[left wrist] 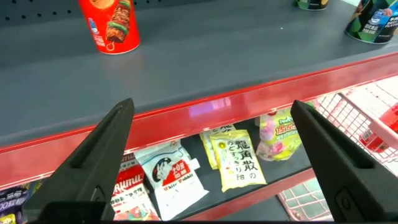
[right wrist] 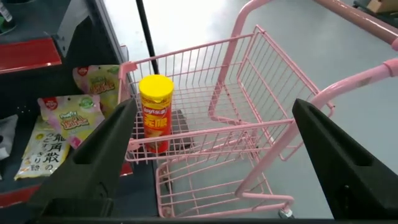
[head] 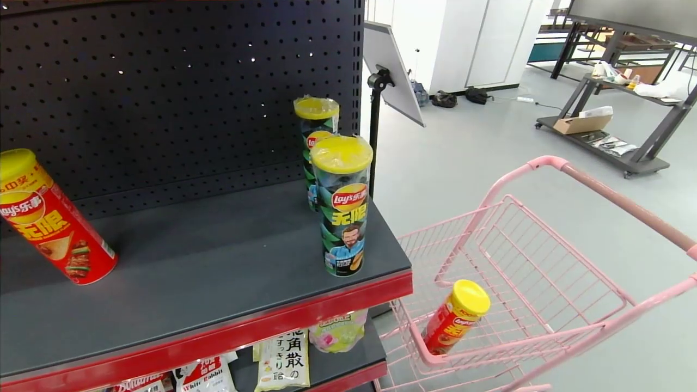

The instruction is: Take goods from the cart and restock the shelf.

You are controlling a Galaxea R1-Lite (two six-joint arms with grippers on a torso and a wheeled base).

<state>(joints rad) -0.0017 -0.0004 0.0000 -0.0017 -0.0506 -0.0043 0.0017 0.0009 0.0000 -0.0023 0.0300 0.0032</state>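
Note:
A pink wire cart (head: 550, 256) stands to the right of the shelf and holds one red chip can with a yellow lid (head: 456, 316), upright in its left corner. On the grey shelf board (head: 207, 267) a red chip can (head: 49, 218) stands upright at the left, and two green chip cans (head: 342, 207) (head: 316, 141) stand upright at the right end. My right gripper (right wrist: 211, 155) is open in front of the cart, with the red can (right wrist: 155, 112) between and beyond its fingers. My left gripper (left wrist: 211, 162) is open in front of the shelf's red edge (left wrist: 205, 112).
Snack bags (head: 283, 359) lie on the lower shelf (left wrist: 267, 190), below the red edge. A black pegboard (head: 179, 87) backs the shelf. A pole with a tilted sign board (head: 389, 71) stands behind the shelf's right end. Metal racks (head: 615, 125) stand far off across open floor.

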